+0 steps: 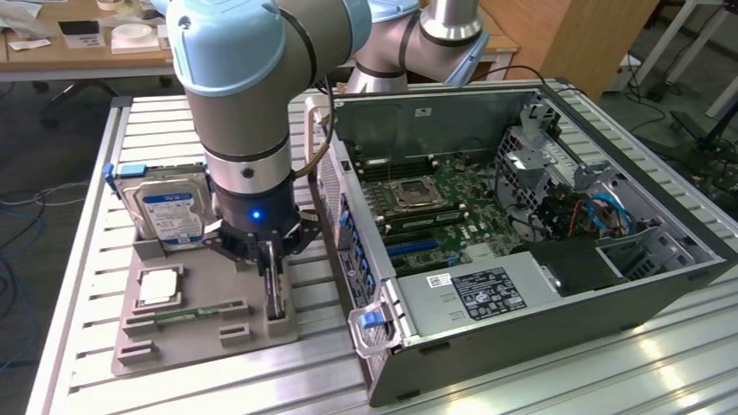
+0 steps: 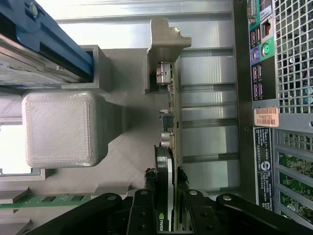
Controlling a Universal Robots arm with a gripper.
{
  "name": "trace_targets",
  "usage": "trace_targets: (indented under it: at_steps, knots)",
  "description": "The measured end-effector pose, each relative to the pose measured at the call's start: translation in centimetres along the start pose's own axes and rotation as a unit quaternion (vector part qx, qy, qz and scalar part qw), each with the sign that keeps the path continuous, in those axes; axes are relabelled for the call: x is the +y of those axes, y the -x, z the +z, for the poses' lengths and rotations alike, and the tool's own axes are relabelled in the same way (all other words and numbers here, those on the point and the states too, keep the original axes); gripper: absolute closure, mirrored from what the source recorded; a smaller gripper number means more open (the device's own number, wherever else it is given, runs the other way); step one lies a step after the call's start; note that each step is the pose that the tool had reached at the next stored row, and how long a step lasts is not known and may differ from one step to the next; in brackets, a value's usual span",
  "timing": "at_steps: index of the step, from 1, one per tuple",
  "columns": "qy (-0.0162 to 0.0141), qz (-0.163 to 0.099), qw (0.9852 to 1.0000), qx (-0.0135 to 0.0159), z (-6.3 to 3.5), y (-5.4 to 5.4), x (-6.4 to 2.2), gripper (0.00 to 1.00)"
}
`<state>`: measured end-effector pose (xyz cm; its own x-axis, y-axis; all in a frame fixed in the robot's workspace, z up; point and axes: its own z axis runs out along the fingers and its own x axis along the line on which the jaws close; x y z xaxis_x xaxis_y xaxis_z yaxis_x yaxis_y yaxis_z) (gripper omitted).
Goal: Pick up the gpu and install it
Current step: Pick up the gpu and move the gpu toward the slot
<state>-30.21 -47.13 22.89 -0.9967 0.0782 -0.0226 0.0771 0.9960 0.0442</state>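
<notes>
The gpu (image 1: 273,292) stands on edge in a slot at the exterior view's right end of the grey holder tray (image 1: 173,350). My gripper (image 1: 271,259) points straight down over it. In the wrist view the thin card (image 2: 168,122) runs away from the gripper (image 2: 165,178). Its black face with a green logo sits between the two black fingers (image 2: 148,180), and they are close to both faces of the card, not yet shut on the gpu. The card still rests in its slot.
The open computer case (image 1: 519,216) lies just to the exterior view's right of the tray, with its motherboard exposed and its rear ports (image 2: 261,54) close to the card. The tray also holds a hard drive (image 1: 171,212) in a blue frame, a green memory stick (image 1: 190,313) and a square chip (image 1: 159,287).
</notes>
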Motion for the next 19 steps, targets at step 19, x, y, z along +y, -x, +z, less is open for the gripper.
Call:
trace_targets:
  at_steps: [19]
  knots:
    - [0.0000, 0.000, 1.0000, -0.0001, -0.62, 0.01, 0.03, 0.73]
